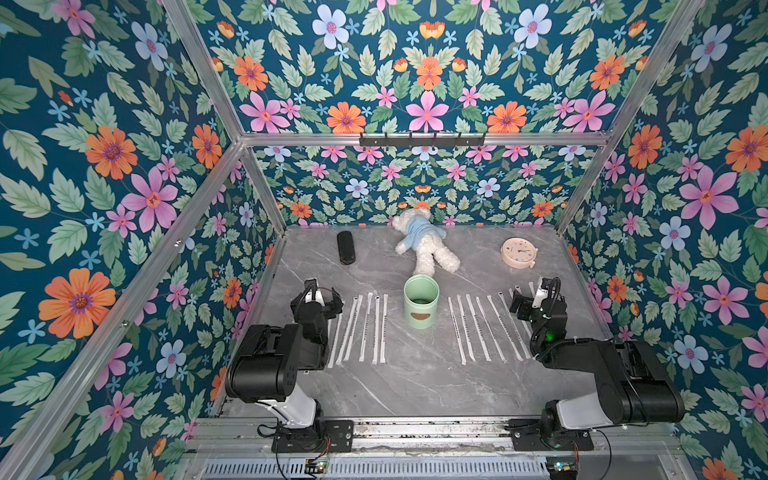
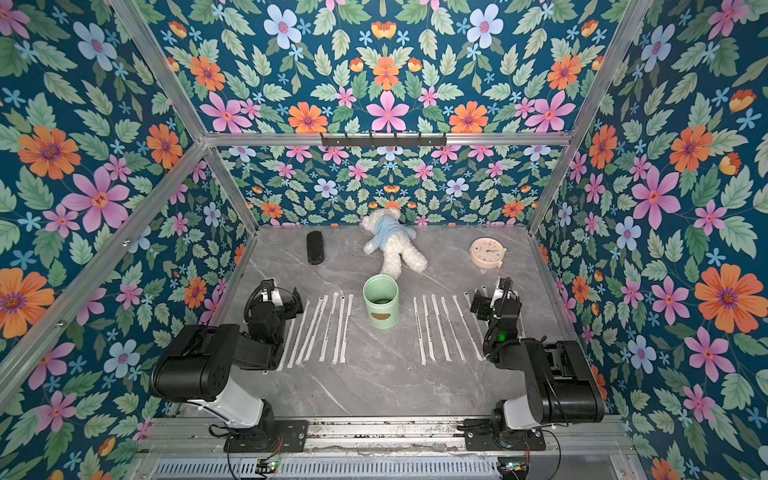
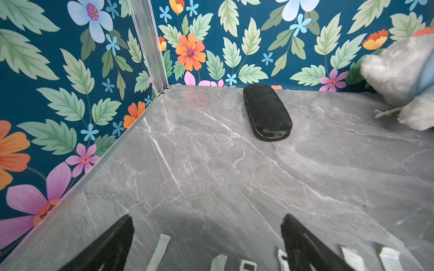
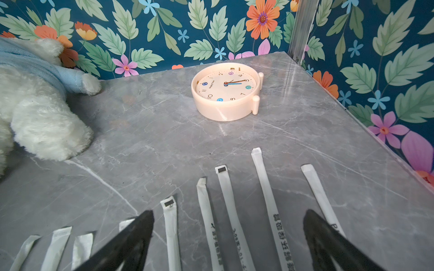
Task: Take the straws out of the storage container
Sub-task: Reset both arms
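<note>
Two rows of straws [image 1: 366, 328] lie flat on the grey marble bench [image 1: 415, 386], one on each side of the storage container [image 1: 420, 311]. All of them run roughly from the near edge toward the far edge. The row toward the right edge fans out slightly, and its far ends show in the right wrist view [image 4: 264, 187], where dark print runs along the wrappers. The mint-green storage container stands upright in the middle of the bench, apart from both rows. Its brown oval mark faces the near edge, and its open mouth shows only a dark bottom.

Both arms are folded low at the near corners. The left gripper [image 3: 207, 218] hangs over the far ends of the row by the left edge, its jaws spread wide with nothing between them but bare bench and straw tips. The right gripper [image 4: 229, 213] sits over the far ends of the other row, likewise released and holding nothing.

Beyond the container a white teddy bear [image 1: 424, 245] in a blue top lies on its front at the middle of the far edge. One of its legs reaches toward the cup's rim, though whether they touch I cannot tell. A pinkish clock [image 1: 518, 252] lies face up near the far right corner, and a black case [image 1: 345, 247] lies near the far left corner.
</note>
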`<move>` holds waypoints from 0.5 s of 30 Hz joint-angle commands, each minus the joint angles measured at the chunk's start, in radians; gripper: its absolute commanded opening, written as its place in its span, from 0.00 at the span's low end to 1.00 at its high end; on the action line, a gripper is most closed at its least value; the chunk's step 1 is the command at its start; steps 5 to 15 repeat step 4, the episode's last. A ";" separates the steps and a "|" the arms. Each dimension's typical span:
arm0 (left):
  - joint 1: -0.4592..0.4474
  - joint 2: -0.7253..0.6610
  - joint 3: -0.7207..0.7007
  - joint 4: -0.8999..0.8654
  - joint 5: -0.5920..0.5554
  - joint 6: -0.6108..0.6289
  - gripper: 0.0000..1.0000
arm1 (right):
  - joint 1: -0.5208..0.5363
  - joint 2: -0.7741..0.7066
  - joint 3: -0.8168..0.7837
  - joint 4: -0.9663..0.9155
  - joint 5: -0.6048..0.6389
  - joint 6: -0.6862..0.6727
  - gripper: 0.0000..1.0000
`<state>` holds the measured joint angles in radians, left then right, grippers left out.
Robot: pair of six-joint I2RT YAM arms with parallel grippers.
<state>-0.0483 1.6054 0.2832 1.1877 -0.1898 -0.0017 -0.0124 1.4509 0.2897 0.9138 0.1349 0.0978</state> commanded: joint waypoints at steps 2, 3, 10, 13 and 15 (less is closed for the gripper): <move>0.010 -0.001 0.008 0.021 0.024 -0.014 1.00 | 0.001 0.000 0.002 0.029 0.003 -0.010 0.99; 0.010 0.000 0.008 0.021 0.024 -0.012 1.00 | 0.000 0.000 0.002 0.030 0.003 -0.011 0.99; 0.009 0.000 0.008 0.021 0.024 -0.014 1.00 | 0.001 0.000 0.002 0.029 0.003 -0.011 0.99; 0.009 0.000 0.008 0.021 0.024 -0.014 1.00 | 0.001 0.000 0.002 0.029 0.003 -0.011 0.99; 0.009 0.000 0.008 0.021 0.024 -0.014 1.00 | 0.001 0.000 0.002 0.029 0.003 -0.011 0.99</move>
